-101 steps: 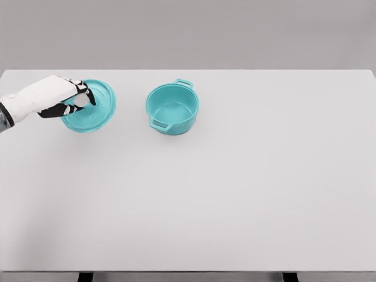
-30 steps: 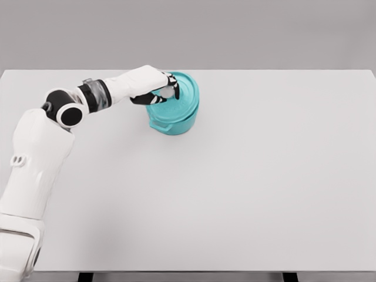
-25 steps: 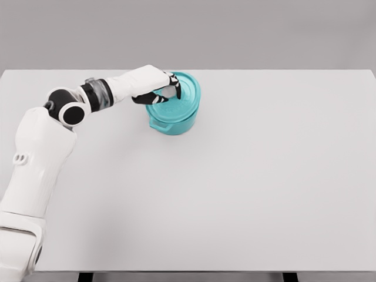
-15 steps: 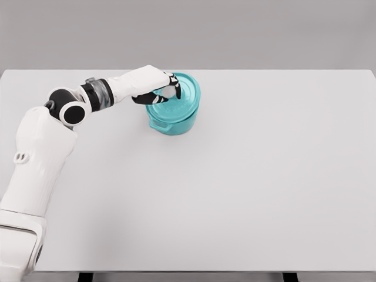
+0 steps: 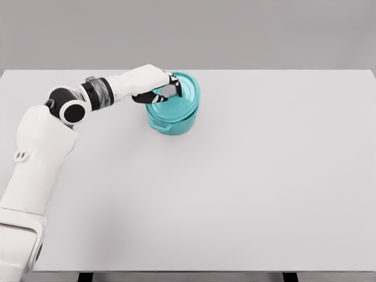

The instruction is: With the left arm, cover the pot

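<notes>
Head view first, working from the left edge: the white left arm (image 5: 41,158) rises from the lower left corner, bends at a black-ringed elbow joint and reaches rightward across the far part of the table (image 5: 247,194). Its left hand (image 5: 154,86) ends over the near-left side of the teal lid (image 5: 182,94), the dark fingers (image 5: 174,85) curled around what looks like the lid's knob, so the hand reads as grasping the lid rather than released. The lid itself lies on top of the teal pot (image 5: 171,120), apparently flat and matched to the rim, though whether it is fully seated all the way round cannot be told from this angle. The pot stands in the far left-centre of the table, one side handle showing at its lower left. By my judgement the covering is essentially done: the lid is on and the pot's mouth no longer shows. What seems left is to let go of the knob and draw the arm clear without dragging the lid askew. Further right the tabletop carries nothing else, and nothing blocks the arm's way back. No right arm is in view.
</notes>
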